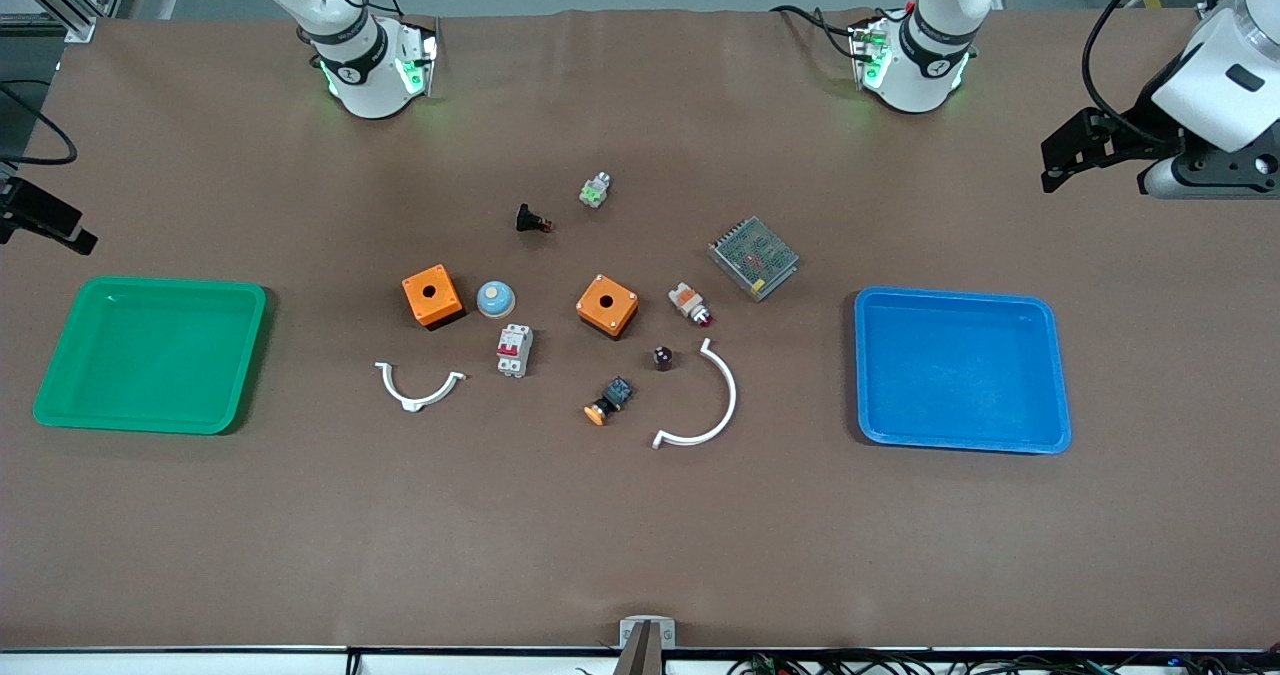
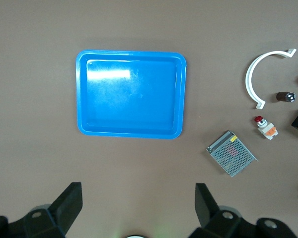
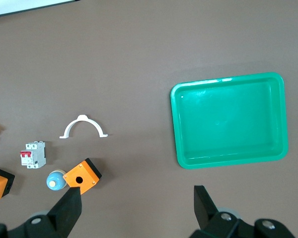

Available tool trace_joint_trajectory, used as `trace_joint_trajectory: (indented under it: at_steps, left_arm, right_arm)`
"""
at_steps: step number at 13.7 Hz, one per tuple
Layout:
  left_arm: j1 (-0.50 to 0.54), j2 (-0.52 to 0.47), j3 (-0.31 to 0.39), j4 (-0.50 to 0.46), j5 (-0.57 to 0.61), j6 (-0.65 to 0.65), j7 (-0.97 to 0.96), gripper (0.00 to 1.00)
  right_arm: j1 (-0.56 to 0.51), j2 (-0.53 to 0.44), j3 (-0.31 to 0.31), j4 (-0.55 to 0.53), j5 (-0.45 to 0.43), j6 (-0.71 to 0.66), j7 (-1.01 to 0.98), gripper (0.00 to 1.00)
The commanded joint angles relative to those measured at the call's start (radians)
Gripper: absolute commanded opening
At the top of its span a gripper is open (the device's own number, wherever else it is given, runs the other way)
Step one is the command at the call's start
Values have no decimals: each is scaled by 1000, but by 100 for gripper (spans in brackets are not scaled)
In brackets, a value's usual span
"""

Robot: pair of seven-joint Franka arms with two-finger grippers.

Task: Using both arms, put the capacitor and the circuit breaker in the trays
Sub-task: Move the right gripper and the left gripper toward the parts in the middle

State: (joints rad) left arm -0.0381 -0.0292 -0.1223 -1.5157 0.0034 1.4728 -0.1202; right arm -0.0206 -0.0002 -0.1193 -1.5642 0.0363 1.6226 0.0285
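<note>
Two grippers are hanging wide open and empty above the table, each showing only its dark fingertips at the bottom edge of its own wrist view: the left gripper (image 2: 138,208) is sitting over bare brown table (image 1: 640,535) beside the blue tray (image 2: 80,94), and the right gripper (image 3: 137,210) is sitting over bare table beside the green tray (image 3: 283,114). In the front view the left arm's hand is poking in at the upper right edge, partly cut off, while the right arm's hand is showing only as a dark sliver at the left edge. The capacitor (image 1: 662,357) is lying near the frame's centre, just beside the larger white curved clip (image 1: 722,395); it is too small to make out more than a dark stub with a paler end. The circuit breaker (image 1: 514,349) is lying left of centre, below the blue dome button (image 1: 495,299) and between the two orange boxes (image 1: 432,295), apart from each. In the left wrist view the second orange box is being cut off at the right edge.
</note>
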Motion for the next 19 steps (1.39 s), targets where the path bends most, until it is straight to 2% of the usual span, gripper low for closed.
trace_joint_trajectory:
  at_steps: [1, 3, 6, 11, 19]
  left_arm:
    - [7, 8, 0, 22, -10, -2, 22, 100]
    - [6, 29, 0, 23, -10, 0, 14, 100]
    - [-12, 116, -8, 66, -13, 6, 1, 100]
    - [-54, 248, -25, 60, -45, 112, -6, 100]
    - [-195, 406, -25, 54, -49, 291, -263, 100]
  right_arm:
    - [-15, 11, 15, 23, -18, -10, -4, 100]
    - [-15, 11, 15, 23, -18, -10, -4, 100]
    - [-13, 11, 15, 23, -18, -9, -4, 100]
    - [-1, 42, 21, 23, -4, -3, -2, 100]
    - [214, 210, 21, 23, 11, 9, 14, 100]
